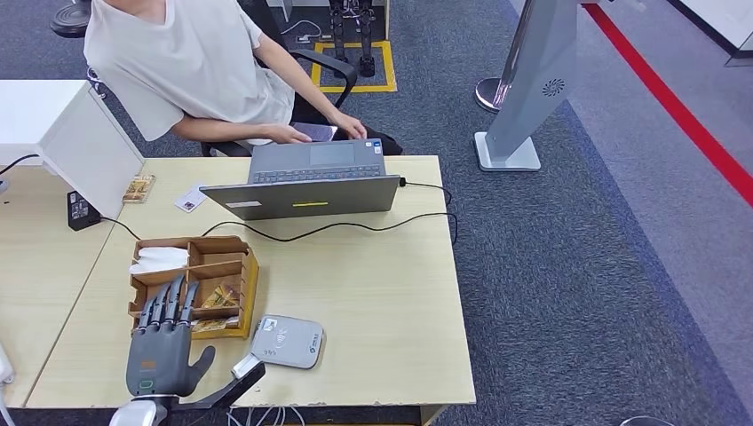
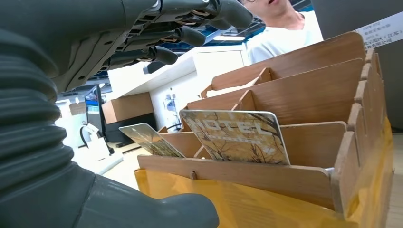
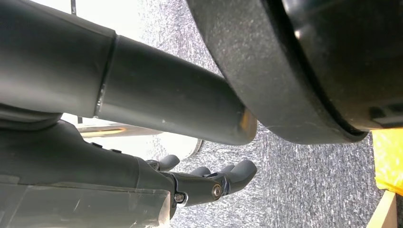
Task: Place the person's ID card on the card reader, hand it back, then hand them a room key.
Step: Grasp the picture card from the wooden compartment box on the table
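My left hand (image 1: 161, 342) hovers open with fingers spread over the near end of a wooden divider box (image 1: 238, 257) on the table's left side. In the box stand patterned hotel key cards (image 1: 218, 298). One key card marked HOTEL (image 2: 235, 137) shows close in the left wrist view, with a second key card (image 2: 149, 140) beside it. My left hand's fingers (image 2: 190, 35) reach above them without touching. The grey card reader (image 1: 287, 342) lies just right of the box, with nothing on it. A small white card (image 1: 189, 199) lies by the laptop. My right hand (image 3: 209, 183) hangs loose over the carpet, holding nothing.
A person sits behind an open grey laptop (image 1: 306, 182) at the table's far edge, hands near it. A black cable (image 1: 355, 226) runs across the table. White tissue (image 1: 160, 259) fills the box's far compartment. A white unit (image 1: 62, 133) and a black adapter (image 1: 82, 210) stand at the left.
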You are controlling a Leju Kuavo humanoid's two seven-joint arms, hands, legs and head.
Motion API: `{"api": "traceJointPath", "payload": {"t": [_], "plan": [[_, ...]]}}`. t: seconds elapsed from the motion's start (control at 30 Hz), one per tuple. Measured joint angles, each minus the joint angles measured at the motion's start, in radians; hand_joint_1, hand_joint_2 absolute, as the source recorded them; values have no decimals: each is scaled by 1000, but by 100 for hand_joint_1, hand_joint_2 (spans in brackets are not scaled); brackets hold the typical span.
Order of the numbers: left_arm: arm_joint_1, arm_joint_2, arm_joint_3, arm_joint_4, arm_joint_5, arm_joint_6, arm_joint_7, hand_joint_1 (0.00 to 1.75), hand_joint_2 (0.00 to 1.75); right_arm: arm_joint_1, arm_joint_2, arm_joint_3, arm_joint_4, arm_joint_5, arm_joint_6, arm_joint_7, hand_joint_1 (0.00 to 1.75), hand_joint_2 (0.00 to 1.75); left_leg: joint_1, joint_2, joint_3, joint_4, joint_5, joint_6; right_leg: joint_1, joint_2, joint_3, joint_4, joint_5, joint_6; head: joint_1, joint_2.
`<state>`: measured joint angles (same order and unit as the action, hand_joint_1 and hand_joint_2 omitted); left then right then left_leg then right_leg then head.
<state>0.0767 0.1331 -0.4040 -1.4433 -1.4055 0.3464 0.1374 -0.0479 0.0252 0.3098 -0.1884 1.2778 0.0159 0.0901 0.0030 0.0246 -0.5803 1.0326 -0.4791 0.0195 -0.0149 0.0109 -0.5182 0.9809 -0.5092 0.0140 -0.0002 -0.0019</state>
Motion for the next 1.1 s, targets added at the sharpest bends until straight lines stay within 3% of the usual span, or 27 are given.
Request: {"api": "traceJointPath", "payload": {"t": [0.1, 0.23, 1.1], "plan": [[-4, -5, 0, 8, -4, 0, -7, 0, 175, 0, 0, 1, 0, 0, 0, 0, 0, 0, 0, 0, 0, 0, 0, 0, 0, 0, 0, 0, 0, 0, 0, 0], [-9, -12, 0, 18, -7, 0, -16, 175, 175, -1, 0, 5, 0, 1, 0, 0, 0, 0, 0, 0, 0, 0, 0, 0, 0, 0, 0, 0, 0, 0, 0, 0], [-15, -17, 0, 31, 32, -27, -47, 175, 175, -2, 0, 7, 0, 1, 2, 0, 0, 0, 0, 0, 0, 0, 0, 0, 0, 0, 0, 0, 0, 0, 0, 0]]}}
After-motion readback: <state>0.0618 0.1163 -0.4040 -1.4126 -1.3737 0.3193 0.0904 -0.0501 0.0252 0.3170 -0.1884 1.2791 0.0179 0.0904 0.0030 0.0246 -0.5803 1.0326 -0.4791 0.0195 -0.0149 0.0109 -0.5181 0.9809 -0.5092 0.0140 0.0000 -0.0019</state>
